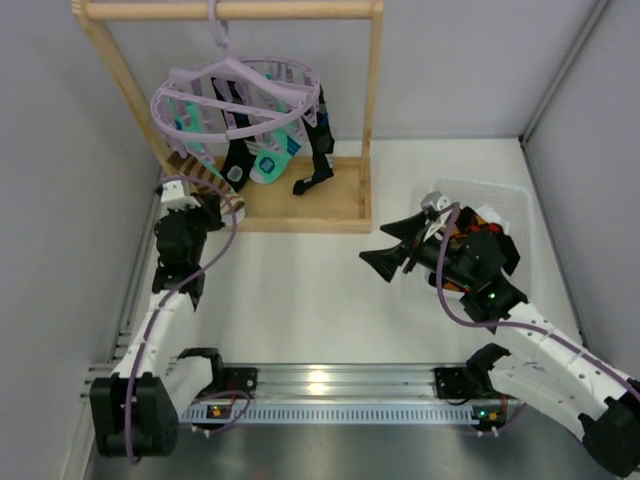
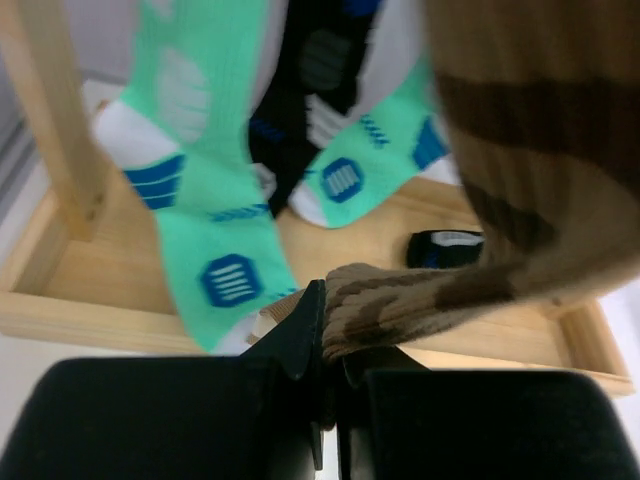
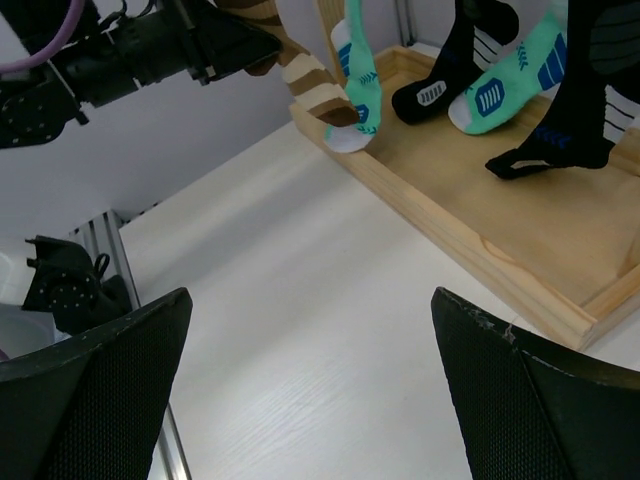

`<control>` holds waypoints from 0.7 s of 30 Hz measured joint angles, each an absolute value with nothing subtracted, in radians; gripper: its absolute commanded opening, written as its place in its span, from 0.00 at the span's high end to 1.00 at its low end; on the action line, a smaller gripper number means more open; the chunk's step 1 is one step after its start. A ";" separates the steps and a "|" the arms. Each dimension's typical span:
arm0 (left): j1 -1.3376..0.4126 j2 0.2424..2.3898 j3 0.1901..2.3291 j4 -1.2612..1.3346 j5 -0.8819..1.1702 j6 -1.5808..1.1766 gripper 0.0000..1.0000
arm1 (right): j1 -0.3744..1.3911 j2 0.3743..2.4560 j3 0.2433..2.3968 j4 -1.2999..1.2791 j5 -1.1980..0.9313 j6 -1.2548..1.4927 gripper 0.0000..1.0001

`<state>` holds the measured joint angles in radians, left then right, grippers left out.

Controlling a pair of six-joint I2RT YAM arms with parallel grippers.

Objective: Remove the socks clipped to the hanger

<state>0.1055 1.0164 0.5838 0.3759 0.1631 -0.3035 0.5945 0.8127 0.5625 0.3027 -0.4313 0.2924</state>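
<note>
Item one: the hanger (image 1: 235, 95) hangs by its hook from the top bar of the wooden rack (image 1: 345, 205) at the far left of the tabletop (image 1: 300, 310). Socks remain clipped to it: two teal socks (image 2: 205, 190), black socks (image 1: 318, 150) and a brown striped sock (image 2: 500, 190), all dangling over the rack's base board.

Item two: the left fingers (image 2: 312, 335) are closed on the middle of the brown striped sock at the rack's near left corner, close beside its left upright. A teal sock hangs just beside the pinched one.

Item three: the right fingers (image 1: 385, 260) are spread wide and hold nothing, well apart from the rack above bare tabletop. A white basket (image 1: 512, 198) sits behind that arm.
</note>
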 measured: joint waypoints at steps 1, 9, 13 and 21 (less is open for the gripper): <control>0.060 0.984 0.568 0.381 0.107 -0.307 1.00 | 0.595 0.812 0.562 0.302 -0.426 0.302 0.00; -0.406 0.818 0.480 0.438 -0.255 -0.289 1.00 | 0.595 0.751 0.564 0.280 -0.274 0.404 0.01; -0.561 0.879 0.471 0.443 -0.432 -0.284 1.00 | 0.595 0.741 0.610 0.226 -0.183 0.457 0.01; -0.923 1.126 0.591 0.435 -0.767 -0.195 1.00 | 0.595 0.893 0.928 0.069 -0.124 0.473 0.12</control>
<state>-0.9226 1.1255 0.5907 0.4351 -0.7670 -0.1947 0.5949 0.8932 0.9276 0.0689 -0.1238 0.4728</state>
